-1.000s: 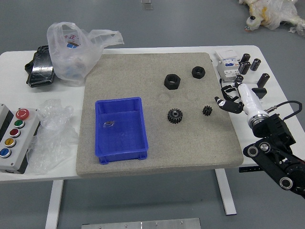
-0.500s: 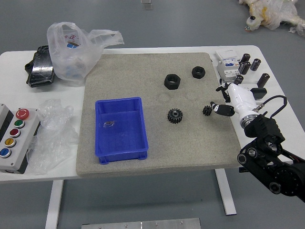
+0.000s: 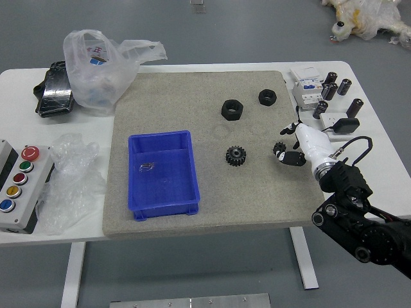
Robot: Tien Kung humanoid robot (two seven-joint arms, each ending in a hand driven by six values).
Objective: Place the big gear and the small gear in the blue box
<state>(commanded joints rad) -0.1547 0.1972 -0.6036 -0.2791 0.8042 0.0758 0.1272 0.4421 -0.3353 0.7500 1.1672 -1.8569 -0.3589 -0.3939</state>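
Over the beige mat (image 3: 257, 200), the right hand (image 3: 311, 142) is open, thumb and fingers astride the small gear (image 3: 279, 147), probably to pinch it.

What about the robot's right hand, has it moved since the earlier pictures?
Yes, the right hand has moved left, toward the blue box; its fingers are now beside the small gear.

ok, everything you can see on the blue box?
The blue box is rectangular and open-topped, apparently plastic, with small tabs at its near corners. It sits upright on the grey-beige mat, left of centre, longer sides running away from the robot. A small shiny detail shows on its floor, too small to identify. No gear inside, no robot hand touching it.
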